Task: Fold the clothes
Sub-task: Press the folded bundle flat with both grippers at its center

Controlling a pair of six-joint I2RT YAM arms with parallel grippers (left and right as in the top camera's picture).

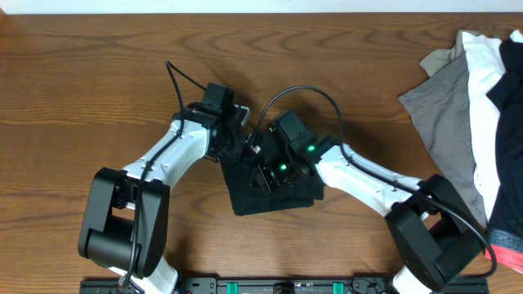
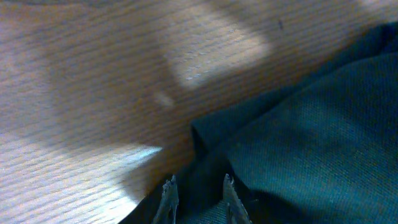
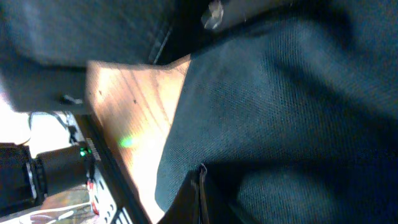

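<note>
A black garment [image 1: 274, 189] lies folded into a small bundle at the table's middle front. My left gripper [image 1: 234, 140] is at its upper left corner. In the left wrist view its fingertips [image 2: 197, 190] stand a little apart with the dark fabric [image 2: 311, 137] pinched between them. My right gripper [image 1: 274, 169] is on top of the bundle. In the right wrist view its fingers [image 3: 202, 180] are pressed together on a fold of the dark fabric [image 3: 267, 106]. No lettering or logo shows.
A pile of other clothes lies at the right edge: grey [image 1: 441, 106], white [image 1: 484, 73], black [image 1: 508, 122] and a bit of pink [image 1: 490, 253]. The wooden table [image 1: 98, 73] is bare at the left and back. A black rail [image 1: 278, 286] runs along the front edge.
</note>
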